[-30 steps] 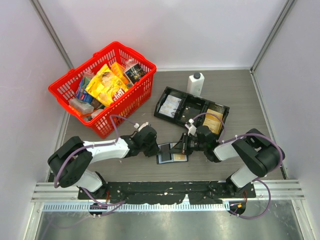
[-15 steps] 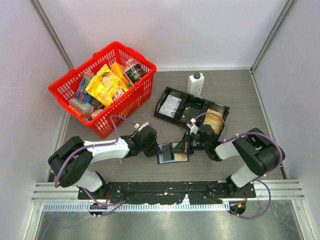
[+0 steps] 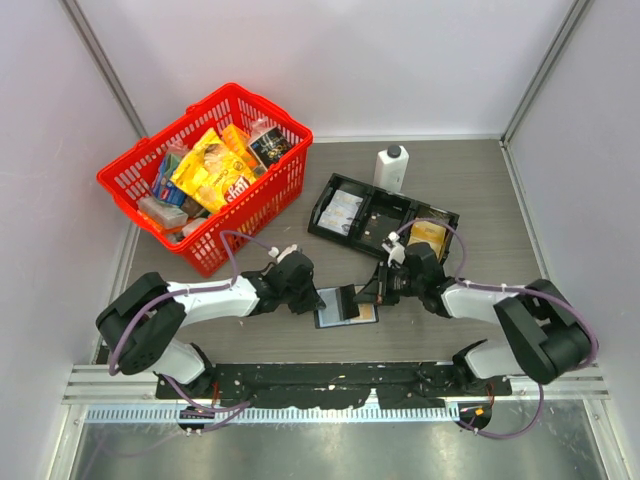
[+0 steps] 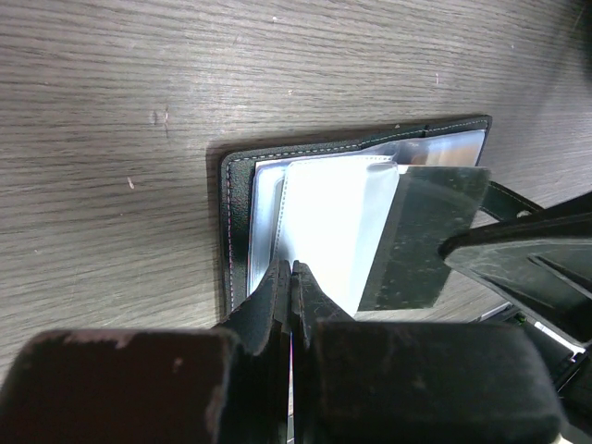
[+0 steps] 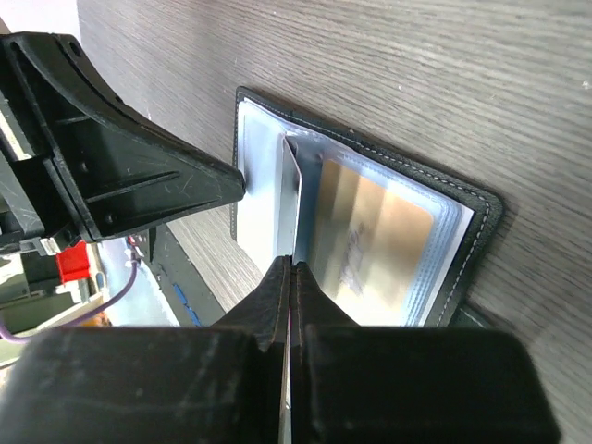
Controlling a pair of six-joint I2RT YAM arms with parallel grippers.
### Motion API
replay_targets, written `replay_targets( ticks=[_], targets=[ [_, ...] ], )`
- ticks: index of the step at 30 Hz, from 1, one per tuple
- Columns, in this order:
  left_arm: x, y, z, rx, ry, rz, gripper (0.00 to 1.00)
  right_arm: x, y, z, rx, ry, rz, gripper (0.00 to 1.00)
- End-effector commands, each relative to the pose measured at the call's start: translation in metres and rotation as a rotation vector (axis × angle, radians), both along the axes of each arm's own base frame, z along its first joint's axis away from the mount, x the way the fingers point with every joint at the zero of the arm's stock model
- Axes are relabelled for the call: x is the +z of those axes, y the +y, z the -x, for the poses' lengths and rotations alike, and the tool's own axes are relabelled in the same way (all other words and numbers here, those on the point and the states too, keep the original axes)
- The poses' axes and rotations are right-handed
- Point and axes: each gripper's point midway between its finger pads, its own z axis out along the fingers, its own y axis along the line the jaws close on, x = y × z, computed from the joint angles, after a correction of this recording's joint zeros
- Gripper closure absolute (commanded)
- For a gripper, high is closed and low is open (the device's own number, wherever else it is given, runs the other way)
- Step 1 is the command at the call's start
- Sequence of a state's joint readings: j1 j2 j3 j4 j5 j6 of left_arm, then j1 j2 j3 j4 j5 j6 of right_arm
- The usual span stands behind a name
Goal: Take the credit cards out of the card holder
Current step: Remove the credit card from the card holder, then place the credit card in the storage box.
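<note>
the card holder is lying open on the worktop, near centre, between the arms. risk: the right fingers are clenching a thin upright leaf, card or sleeve unclear. pulling a sleeve could be tearing it, or dragging the holder from the clenched left fingers that are pinning its left edge. black cover, clear sleeves, golden-yellow card showing.

Card holder: lies open on the table, centre front, between the left gripper and the right gripper; one card in its right half. Tray: just behind it. Bottle: behind the tray. Basket: far left, packets inside.
</note>
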State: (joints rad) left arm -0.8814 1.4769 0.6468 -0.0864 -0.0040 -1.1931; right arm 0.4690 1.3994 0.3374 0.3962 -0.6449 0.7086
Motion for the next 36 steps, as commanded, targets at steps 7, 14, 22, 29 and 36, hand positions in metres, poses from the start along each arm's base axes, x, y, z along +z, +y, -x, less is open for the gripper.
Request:
replay_targets(
  ticks=[7, 14, 22, 29, 36],
  targets=[
    [-0.008, 0.023, 0.008, -0.016, -0.003, -0.107, 0.98, 0.018, -0.037, -0.007, -0.019, -0.082, 0.274, 0.99],
    [0.034, 0.012, -0.011, -0.012, -0.087, -0.033, 0.81, 0.055, -0.043, -0.018, -0.004, -0.156, 0.331, 0.99],
    [0.111, 0.047, -0.040, 0.021, -0.222, 0.007, 0.08, 0.106, -0.054, -0.046, 0.002, -0.303, 0.473, 0.99],
    [0.155, 0.105, -0.047, -0.016, -0.316, -0.056, 0.00, 0.139, -0.065, -0.086, -0.009, -0.447, 0.684, 0.99],
    [0.178, 0.156, -0.031, -0.093, -0.505, -0.279, 0.00, 0.144, -0.072, -0.128, 0.036, -0.631, 1.040, 0.99]
  ],
)
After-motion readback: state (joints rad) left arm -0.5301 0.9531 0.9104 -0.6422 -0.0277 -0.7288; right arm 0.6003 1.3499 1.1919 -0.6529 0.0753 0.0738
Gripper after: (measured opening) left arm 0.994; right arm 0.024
